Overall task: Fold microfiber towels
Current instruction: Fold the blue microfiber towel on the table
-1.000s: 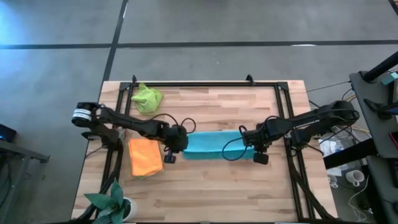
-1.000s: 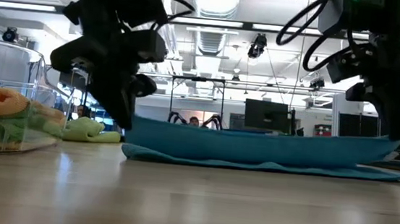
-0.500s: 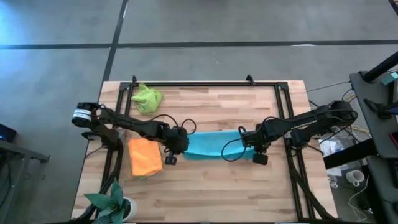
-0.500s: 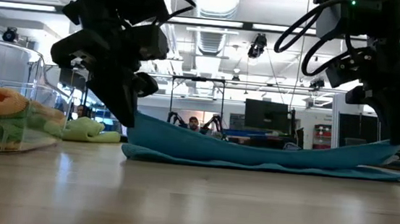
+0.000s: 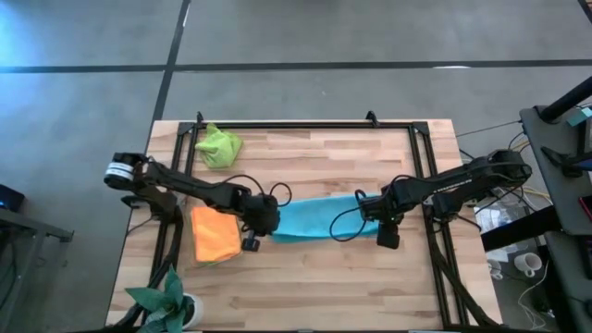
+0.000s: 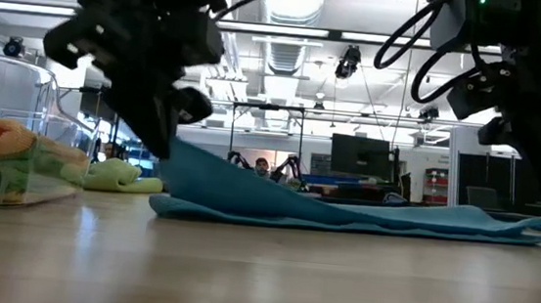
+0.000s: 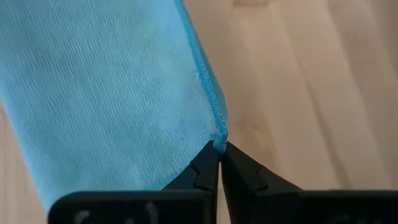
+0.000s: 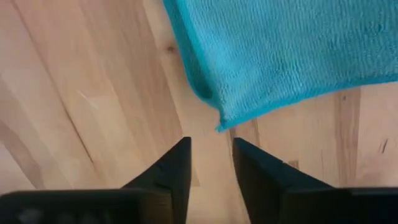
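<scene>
A light blue towel (image 5: 319,220) lies as a long strip in the middle of the table. My left gripper (image 5: 262,222) is shut on its left end, which is raised (image 6: 177,158). From there the cloth slopes down and lies flat toward the right. My right gripper (image 8: 211,143) stands open just above the table at the towel's right end (image 5: 370,222). That end's free corner (image 8: 219,127) lies just beyond the gap between its fingers. An orange towel (image 5: 215,233) lies to the left, and a lime green towel (image 5: 219,146) lies bunched beyond it, near the table's far edge. My left gripper pinches a hemmed corner of the blue towel (image 7: 217,142) between its two fingertips, slanting down from the table's left. One layer or several, I cannot tell. The corner is lifted clear. The cloth hangs slack below it, and its lower part and right end rest on the table (image 6: 392,221).
A clear container (image 6: 15,149) holding folded orange and green cloths stands at the left in the low view. A potted plant (image 5: 166,301) stands at the near left corner. A black frame (image 5: 277,125) runs along the table's far edge and sides. Bare wood (image 5: 314,277) lies near the front.
My right gripper has opened and let go of the blue towel's right corner, which has dropped onto the table. The upper layer, which was drawn between both grippers, now sags from the left gripper's raised corner down to the table.
</scene>
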